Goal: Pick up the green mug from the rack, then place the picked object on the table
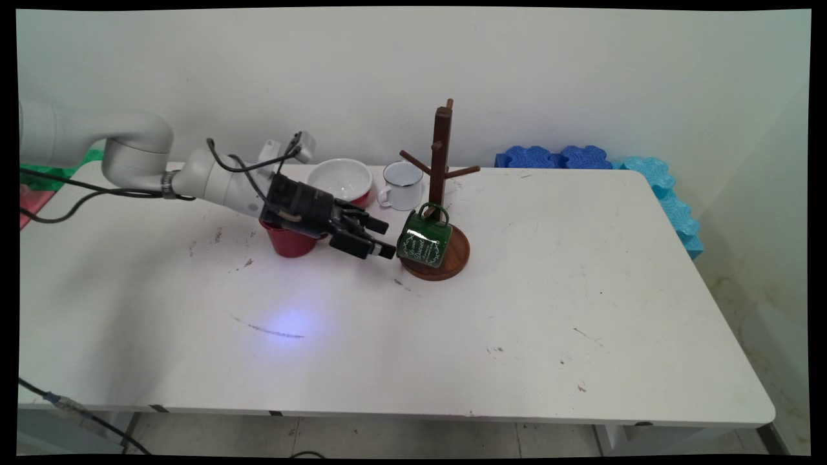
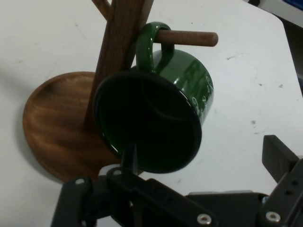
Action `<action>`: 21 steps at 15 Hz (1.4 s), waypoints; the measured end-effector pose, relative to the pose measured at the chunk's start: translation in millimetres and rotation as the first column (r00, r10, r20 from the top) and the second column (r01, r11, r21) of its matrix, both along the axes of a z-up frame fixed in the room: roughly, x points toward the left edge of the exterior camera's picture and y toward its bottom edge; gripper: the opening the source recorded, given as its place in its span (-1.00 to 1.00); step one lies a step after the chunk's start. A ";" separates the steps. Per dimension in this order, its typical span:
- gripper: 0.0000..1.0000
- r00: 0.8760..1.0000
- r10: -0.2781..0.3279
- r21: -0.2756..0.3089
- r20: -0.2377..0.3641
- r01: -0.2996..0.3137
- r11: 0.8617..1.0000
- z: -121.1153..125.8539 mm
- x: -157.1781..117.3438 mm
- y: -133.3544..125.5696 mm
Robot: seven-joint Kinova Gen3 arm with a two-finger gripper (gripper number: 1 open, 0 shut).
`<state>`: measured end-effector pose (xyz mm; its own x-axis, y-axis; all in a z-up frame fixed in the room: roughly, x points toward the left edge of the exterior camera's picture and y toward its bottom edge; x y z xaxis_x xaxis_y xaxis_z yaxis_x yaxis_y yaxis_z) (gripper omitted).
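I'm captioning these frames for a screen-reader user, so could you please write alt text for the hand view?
A green enamel mug hangs by its handle on a lower peg of a wooden mug tree, its dark mouth tilted toward the camera. The open black claw rises from the bottom edge just before the mug's rim, above the tree's round base on the white table.

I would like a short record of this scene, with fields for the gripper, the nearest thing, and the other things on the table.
gripper: black two-finger gripper, open, level with the green mug's mouth
nearest thing: green mug, hanging by its handle on a lower peg of the wooden mug tree, mouth tilted toward the gripper
behind the gripper: red cup, partly hidden by the hand
near the wall: white bowl and white enamel mug, left of the tree
surface: white table
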<state>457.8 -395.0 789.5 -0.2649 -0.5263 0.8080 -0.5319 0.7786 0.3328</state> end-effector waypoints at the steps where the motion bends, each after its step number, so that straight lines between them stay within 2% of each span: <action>1: 1.00 1.000 -0.003 -0.004 0.001 0.003 1.000 -1.7 -1.8 -1.7; 12: 1.00 0.999 -0.035 -0.029 0.018 0.035 0.999 -16.8 -14.0 -15.8; 13: -1.00 0.999 -0.037 -0.030 0.019 0.037 0.999 -17.5 -14.7 -16.8; 21: -1.00 0.998 -0.051 -0.034 0.026 0.052 0.998 -21.3 -18.2 -20.4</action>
